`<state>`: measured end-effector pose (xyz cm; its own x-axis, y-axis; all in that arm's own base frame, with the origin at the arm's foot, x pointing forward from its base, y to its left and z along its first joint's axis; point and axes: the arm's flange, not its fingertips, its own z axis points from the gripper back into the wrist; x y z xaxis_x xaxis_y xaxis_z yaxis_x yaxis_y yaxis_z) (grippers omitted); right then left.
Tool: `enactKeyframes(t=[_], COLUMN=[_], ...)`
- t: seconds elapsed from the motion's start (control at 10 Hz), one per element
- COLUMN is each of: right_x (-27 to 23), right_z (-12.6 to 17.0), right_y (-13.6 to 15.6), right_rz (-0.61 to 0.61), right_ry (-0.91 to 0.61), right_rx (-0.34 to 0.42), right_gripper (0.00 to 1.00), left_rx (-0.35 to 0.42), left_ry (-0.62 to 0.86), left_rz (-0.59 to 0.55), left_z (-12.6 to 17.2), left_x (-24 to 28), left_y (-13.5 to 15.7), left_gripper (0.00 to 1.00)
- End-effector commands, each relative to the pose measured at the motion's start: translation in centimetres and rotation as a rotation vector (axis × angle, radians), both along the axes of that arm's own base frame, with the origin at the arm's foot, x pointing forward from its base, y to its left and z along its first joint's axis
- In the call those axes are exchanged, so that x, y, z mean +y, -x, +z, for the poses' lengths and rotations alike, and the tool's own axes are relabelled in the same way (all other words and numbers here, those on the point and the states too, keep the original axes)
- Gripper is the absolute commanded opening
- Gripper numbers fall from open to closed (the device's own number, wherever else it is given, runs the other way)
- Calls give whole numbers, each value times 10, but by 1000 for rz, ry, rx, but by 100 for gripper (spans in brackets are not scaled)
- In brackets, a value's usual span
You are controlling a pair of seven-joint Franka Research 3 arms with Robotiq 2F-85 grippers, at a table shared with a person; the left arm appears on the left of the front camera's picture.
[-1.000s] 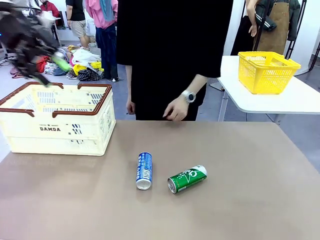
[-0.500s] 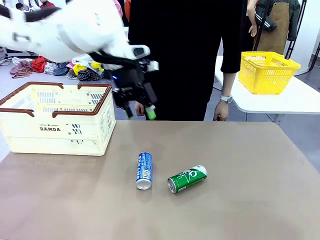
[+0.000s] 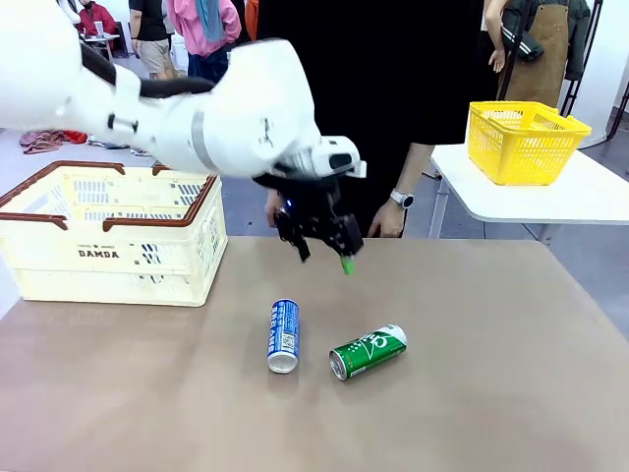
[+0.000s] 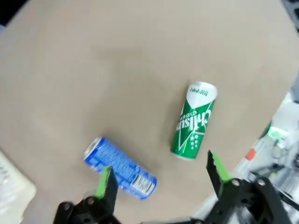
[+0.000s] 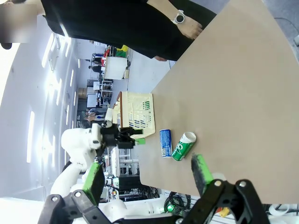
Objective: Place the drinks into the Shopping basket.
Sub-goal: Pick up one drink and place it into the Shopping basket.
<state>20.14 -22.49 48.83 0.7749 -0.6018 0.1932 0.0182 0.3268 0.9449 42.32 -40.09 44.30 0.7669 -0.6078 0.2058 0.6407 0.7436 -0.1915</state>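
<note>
A: Drinks, position and appearance?
B: Both lie on their sides on the tan table [image 3: 472,383], outside the basket. The blue can [image 3: 283,335] is slim with white lettering, and one silver end faces the front camera. The green can [image 3: 368,352] is slim with white script and silver ends. It lies at a slant just right of the blue one, near it but not touching.

A: Shopping basket [image 3: 108,258]?
B: Cream-white with slotted sides, brown rim and handles, and "DAMDA" on its side. It stands at the table's left, well apart from both cans.

A: Left gripper [image 3: 325,258]?
B: It hangs above the table, beyond the cans and in front of the person's hand [image 3: 385,221]. The fingers are spread wide with nothing between them. Its wrist view looks down on both cans.

A: Right gripper [image 5: 147,168]?
B: The green-padded fingers are wide apart and empty. It is off the table's edge, well away from the cans.
</note>
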Motion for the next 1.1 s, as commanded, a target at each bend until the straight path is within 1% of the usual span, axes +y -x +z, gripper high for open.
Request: enactKeyframes(t=[0.0,0.2,0.3,0.4,0.9,1.0], right_x=[-1,-1,-1,-1,-1,-1], right_z=[2,2,2,2,2,2], right_y=[-3,-3,-3,-3,-3,-3], right_rz=[2,2,2,2,2,2], right_ry=[-8,-8,-8,-8,-8,-8], right_rx=[-41,-41,-41,-41,-41,-41], right_gripper=[100,100,100,100,100,100], left_rx=[-27,18,56,3,3,18], left_ry=[1,49,41,11,11,20], left_rz=[-132,-176,-217,-147,-147,-162], left_z=[-25,-32,-30,-37,-37,-38], left_x=[0,-11,-13,-26,-26,-25], left_y=[39,60,58,54,54,54], left_gripper=[100,100,100,100,100,100])
